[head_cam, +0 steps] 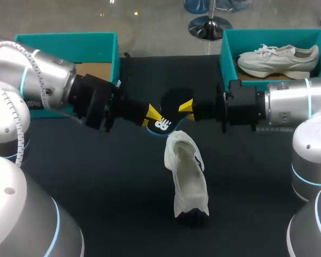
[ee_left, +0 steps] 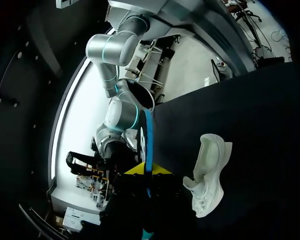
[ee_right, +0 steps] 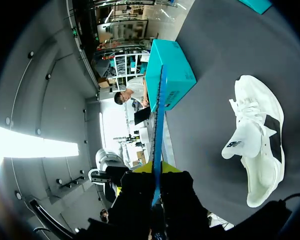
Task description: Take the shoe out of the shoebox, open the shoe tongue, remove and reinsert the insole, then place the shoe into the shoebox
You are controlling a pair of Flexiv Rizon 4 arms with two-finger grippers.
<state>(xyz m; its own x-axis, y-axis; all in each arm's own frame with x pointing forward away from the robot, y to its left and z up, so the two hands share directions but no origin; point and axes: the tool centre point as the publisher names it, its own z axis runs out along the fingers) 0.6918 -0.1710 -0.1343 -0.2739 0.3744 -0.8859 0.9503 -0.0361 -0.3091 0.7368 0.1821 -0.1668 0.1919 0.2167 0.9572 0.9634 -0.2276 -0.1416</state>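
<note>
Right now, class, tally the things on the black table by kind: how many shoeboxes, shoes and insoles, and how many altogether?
Teal cardboard shoeboxes: 2
White lace-up sneakers: 2
Black insole with a blue edge: 1
Total: 5

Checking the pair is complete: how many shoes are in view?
2. One shoe lies on the table; the second shoe sits in the right shoebox. The left shoebox is partly hidden by my left arm.

Soft overhead light leaves the dark table [head_cam: 107, 182] dim, with faint shadows.
</note>
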